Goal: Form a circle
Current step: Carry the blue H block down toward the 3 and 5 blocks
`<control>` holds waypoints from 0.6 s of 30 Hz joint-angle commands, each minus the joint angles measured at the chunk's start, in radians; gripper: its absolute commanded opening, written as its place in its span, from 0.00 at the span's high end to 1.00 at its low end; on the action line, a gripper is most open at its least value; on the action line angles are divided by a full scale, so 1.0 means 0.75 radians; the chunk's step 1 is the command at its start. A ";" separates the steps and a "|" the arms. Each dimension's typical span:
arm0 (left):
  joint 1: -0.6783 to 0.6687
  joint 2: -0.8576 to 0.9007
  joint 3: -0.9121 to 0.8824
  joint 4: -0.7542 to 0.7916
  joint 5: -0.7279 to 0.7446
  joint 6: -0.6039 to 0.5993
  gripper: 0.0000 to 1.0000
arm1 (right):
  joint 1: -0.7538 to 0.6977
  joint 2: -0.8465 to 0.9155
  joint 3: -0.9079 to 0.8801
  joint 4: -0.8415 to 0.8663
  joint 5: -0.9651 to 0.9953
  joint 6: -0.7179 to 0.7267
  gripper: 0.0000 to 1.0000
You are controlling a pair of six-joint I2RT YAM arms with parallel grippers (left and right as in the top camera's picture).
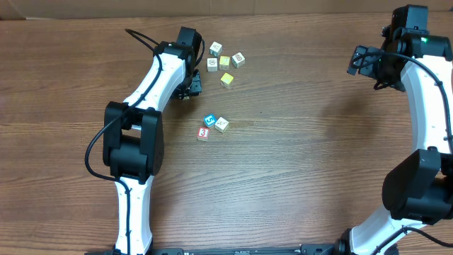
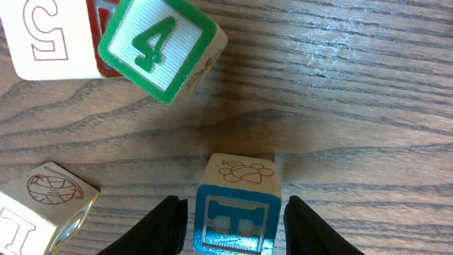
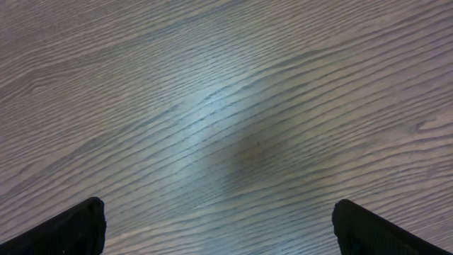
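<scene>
Overhead: the circle [image 1: 212, 126] is only a start, just left of the frame's centre. A bright blue cube [image 1: 209, 120], a cream cube [image 1: 222, 124] and a red cube [image 1: 204, 133] sit packed together on the wooden table [image 1: 297, 156]. A loose group of pale and yellow cubes [image 1: 225, 62] lies above them, towards the top. The left gripper [image 1: 191, 88] is down at the table, just left of that loose group and well apart from the circle. The right gripper [image 1: 364, 60] hangs at the upper right, far from every cube.

Left wrist: the fingers [image 2: 167, 228] stand narrow on either side of a blue letter cube [image 2: 237, 212] at the bottom centre. I cannot tell whether they press on it. A green 4 cube [image 2: 159, 46] sits at the upper left, and a cream cube printed 5 [image 2: 42, 39] is just beside it.

Right wrist: the right gripper [image 3: 219, 223] is spread wide over bare wood.

The step in hand looks like fetching the fourth cube. The next move calls for a firm pinch and a lift clear of the neighbouring cubes. The cube then has to be carried down-right in the overhead frame and set into the gap without knocking the three.
</scene>
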 commanded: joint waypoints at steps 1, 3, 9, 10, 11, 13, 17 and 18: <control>0.006 0.031 -0.007 -0.002 -0.019 0.020 0.58 | -0.005 -0.016 0.010 0.007 -0.003 0.005 0.00; 0.006 0.031 -0.007 -0.002 -0.019 0.020 0.60 | -0.005 -0.016 0.010 0.006 -0.003 0.005 0.00; 0.005 0.031 -0.007 -0.001 -0.019 0.020 0.61 | -0.005 -0.016 0.010 0.007 -0.003 0.005 0.00; 0.005 0.031 -0.008 -0.001 -0.019 0.020 0.62 | -0.005 -0.016 0.010 0.007 -0.003 0.005 0.00; 0.005 0.031 -0.007 -0.001 -0.019 0.020 0.63 | -0.005 -0.016 0.010 0.006 -0.003 0.005 0.00; 0.005 0.031 -0.008 -0.003 -0.018 0.020 0.65 | -0.005 -0.016 0.010 0.006 -0.003 0.005 0.00; 0.005 0.031 -0.007 -0.013 -0.018 0.021 0.68 | -0.005 -0.016 0.010 0.007 -0.003 0.005 0.00; 0.005 0.031 -0.007 -0.015 -0.018 0.026 0.69 | -0.005 -0.016 0.010 0.006 -0.003 0.005 0.00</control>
